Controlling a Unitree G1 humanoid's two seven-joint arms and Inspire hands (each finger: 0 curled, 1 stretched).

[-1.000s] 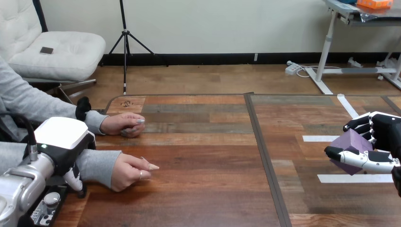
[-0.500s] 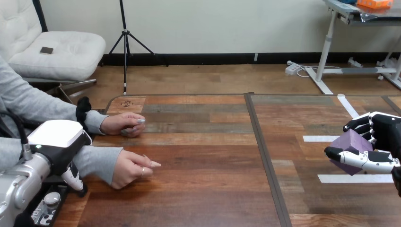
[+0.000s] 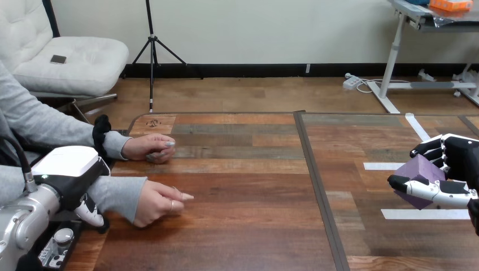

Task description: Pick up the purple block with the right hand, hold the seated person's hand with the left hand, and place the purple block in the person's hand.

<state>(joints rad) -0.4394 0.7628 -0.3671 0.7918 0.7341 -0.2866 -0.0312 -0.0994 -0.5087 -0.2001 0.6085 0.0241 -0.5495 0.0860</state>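
You've got 1 block [image 3: 419,171], 2 robot hands and 2 person's hands in view.

R hand [image 3: 463,161], at the right edge: clenched on the block, thumb [image 3: 425,188] across its lower front, black fingers [image 3: 432,148] hooked over its top. Block is purple, matte, flat-faced w/ sharp edges, tilted so a corner points left. It sits over the table's right part, between 2 tape strips as seen, well apart from the person.

L hand [image 3: 70,168], lower left: white smooth shell up, black body under it, lying against the grey sleeve [image 3: 116,193] at the forearm of the person's near hand [image 3: 155,203]. Can't tell if it's grasping the forearm or just touching it.

Near hand rests on the table [image 3: 237,226], loosely curled, one finger pointing right. Person's far hand [image 3: 149,148] lies curled on the table behind it, apart from both robot hands.

Table: wood planks in mixed browns, 1 dark seam [image 3: 313,180] front to back, 3 white tape strips [image 3: 384,166] on the right half.
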